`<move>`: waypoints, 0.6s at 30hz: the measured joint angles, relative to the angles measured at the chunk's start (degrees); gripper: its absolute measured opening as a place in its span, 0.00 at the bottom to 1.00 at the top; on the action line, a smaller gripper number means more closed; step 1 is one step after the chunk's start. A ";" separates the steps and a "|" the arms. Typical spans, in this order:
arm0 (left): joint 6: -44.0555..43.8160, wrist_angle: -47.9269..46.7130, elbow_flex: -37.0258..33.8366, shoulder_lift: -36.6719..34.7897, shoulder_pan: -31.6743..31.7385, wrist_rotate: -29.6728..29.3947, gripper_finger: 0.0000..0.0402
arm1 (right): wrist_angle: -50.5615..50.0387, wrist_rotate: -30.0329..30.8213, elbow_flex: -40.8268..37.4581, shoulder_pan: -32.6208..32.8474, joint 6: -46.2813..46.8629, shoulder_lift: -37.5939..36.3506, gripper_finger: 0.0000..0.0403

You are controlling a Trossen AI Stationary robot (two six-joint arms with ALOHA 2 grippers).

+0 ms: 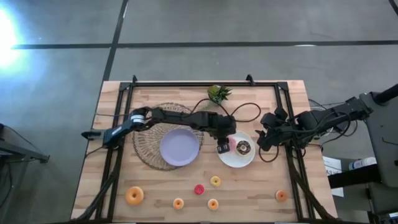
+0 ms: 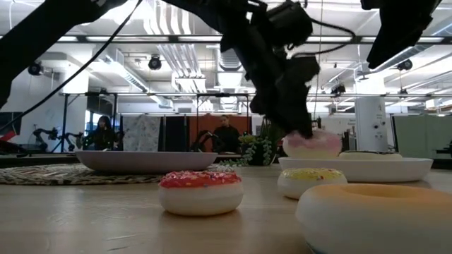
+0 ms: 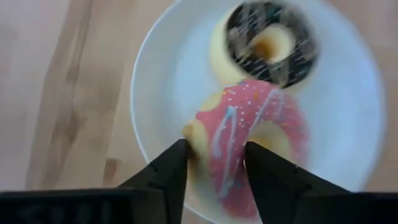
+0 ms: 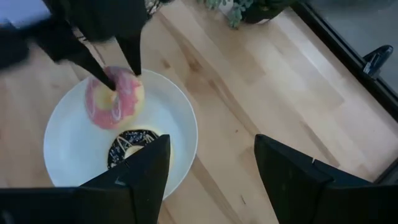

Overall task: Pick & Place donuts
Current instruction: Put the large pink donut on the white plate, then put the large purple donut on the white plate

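My left gripper (image 1: pixel 222 147) reaches over the white plate (image 1: pixel 247 160) and is shut on a pink-frosted donut (image 4: pixel 115 98). A chocolate donut (image 1: pixel 244 147) lies flat on the same plate beside it. My right gripper (image 1: pixel 266 135) hangs open just off the plate's right rim and touches nothing. Several more donuts rest flat on the table near its near edge: a large orange one (image 1: pixel 134 196), a red one (image 1: pixel 199 189), a small yellow one (image 1: pixel 215 181) and three small orange ones (image 1: pixel 281 195). My left gripper holds the pink donut by one stretch of its ring (image 3: pixel 221 140), one finger in the hole and the other finger (image 3: pixel 174 165) on the outer rim. The fingers come from above, pointing down. The donut sits tilted over the white plate (image 3: pixel 161 81); whether it is clear of it, I cannot tell.
A lavender plate (image 1: pixel 180 147) sits on a round woven mat (image 1: pixel 144 149) left of the white plate. A small green plant (image 1: pixel 218 93) stands near the far edge. Black cables (image 1: pixel 245 112) loop behind the plate. Bare wood lies between the plates and the near donuts.
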 joint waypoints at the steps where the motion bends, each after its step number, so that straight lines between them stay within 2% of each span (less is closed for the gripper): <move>1: 1.12 0.38 -0.01 -0.68 0.01 1.06 0.35 | -0.02 -0.10 -0.06 0.01 -0.24 0.02 0.56; 4: 3.99 4.15 -0.36 -1.89 -0.04 0.83 0.36 | 0.10 -0.14 -0.39 0.01 -1.08 0.02 0.56; 7: 2.56 4.28 -1.81 -1.73 0.09 0.56 0.36 | 0.20 -0.75 -0.46 0.04 -1.27 0.07 0.56; 11: 0.42 0.34 -2.92 -2.76 -0.14 1.72 0.37 | 0.23 -1.74 -0.49 1.57 -0.85 0.13 0.56; 15: 6.60 -4.93 -3.76 -9.90 -3.99 4.98 0.37 | 0.26 -1.83 -0.69 3.44 -0.81 0.38 0.56; 18: 10.03 -9.72 -8.61 -13.63 -7.62 5.37 0.37 | 0.77 -2.13 -1.01 4.24 -1.30 1.00 0.56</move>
